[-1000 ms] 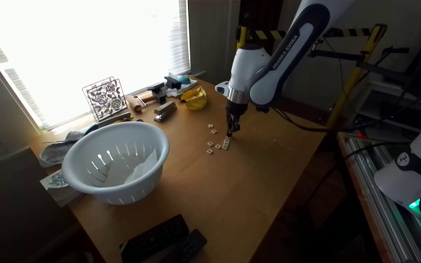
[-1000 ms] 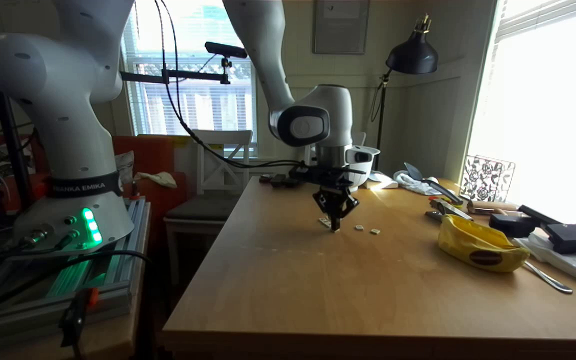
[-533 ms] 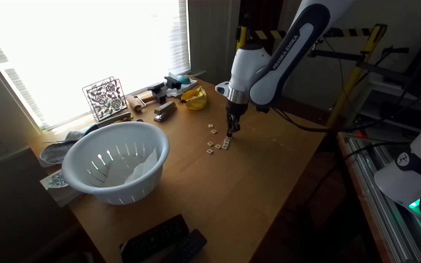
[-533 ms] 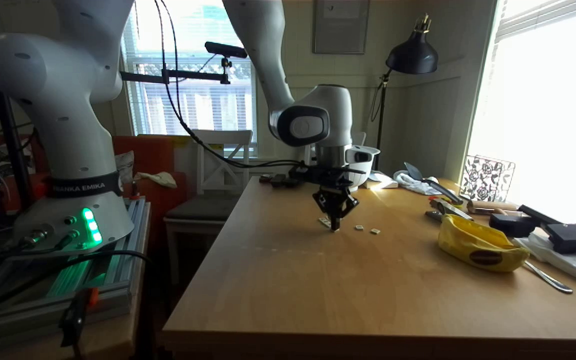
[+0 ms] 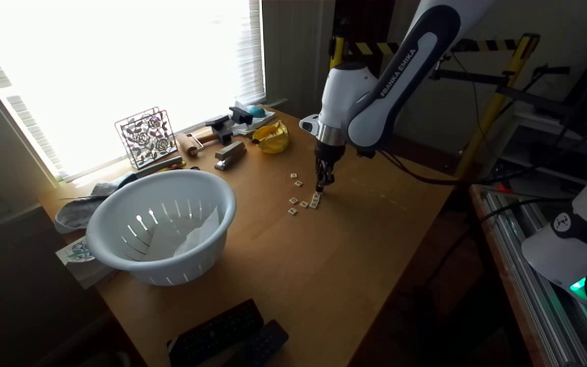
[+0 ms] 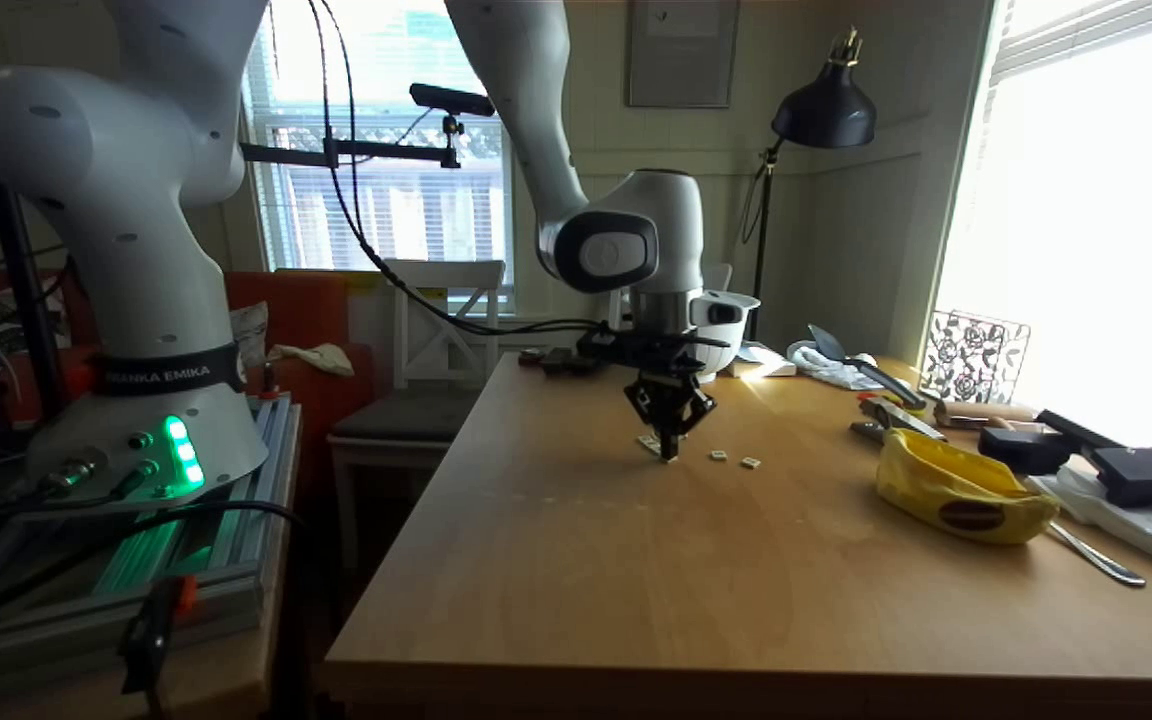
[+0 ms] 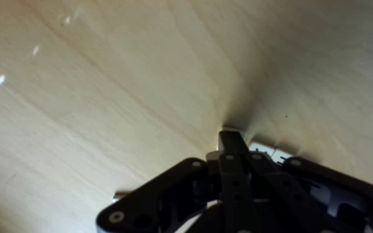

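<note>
My gripper (image 5: 319, 188) points straight down at the wooden table, also seen in an exterior view (image 6: 669, 452). In the wrist view its black fingers (image 7: 235, 137) are together. A small white tile (image 7: 241, 133) lies under the fingertips and shows on both sides of them; its face is hidden. Close beside it is a short row of lettered tiles (image 7: 261, 148), which also shows in both exterior views (image 5: 315, 203) (image 6: 648, 444). Several loose lettered tiles (image 5: 293, 201) lie nearby. Two of these (image 6: 751, 463) show to the right of the fingers.
A white colander (image 5: 161, 219) holds paper. Black remotes (image 5: 217, 331) lie at the near edge. A stapler (image 5: 230, 154), a yellow pouch (image 6: 961, 490), a rolling pin (image 5: 187, 145) and a metal napkin holder (image 5: 145, 136) stand along the window side.
My gripper has shifted very slightly, a few pixels, toward the row of tiles. The tile under it seems closer to the row. The rest looks the same.
</note>
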Robot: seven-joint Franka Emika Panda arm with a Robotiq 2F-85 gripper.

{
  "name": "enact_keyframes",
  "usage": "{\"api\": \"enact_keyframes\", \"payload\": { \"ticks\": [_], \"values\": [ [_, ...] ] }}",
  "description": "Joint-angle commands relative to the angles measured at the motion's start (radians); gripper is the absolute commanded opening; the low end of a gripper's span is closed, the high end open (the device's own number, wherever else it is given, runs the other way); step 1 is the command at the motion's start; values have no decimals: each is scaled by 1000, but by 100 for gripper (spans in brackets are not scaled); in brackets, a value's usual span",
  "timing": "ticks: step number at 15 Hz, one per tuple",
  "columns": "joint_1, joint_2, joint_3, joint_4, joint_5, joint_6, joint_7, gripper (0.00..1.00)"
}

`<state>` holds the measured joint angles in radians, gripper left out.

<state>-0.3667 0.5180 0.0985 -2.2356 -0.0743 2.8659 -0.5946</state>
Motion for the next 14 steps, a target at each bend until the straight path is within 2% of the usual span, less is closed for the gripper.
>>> {"api": "enact_keyframes", "payload": {
  "ticks": [1, 14],
  "values": [
    [-5, 10, 8, 0, 17, -11, 7, 0],
    [1, 13, 5, 21, 30, -52, 86, 0]
  ]
}}
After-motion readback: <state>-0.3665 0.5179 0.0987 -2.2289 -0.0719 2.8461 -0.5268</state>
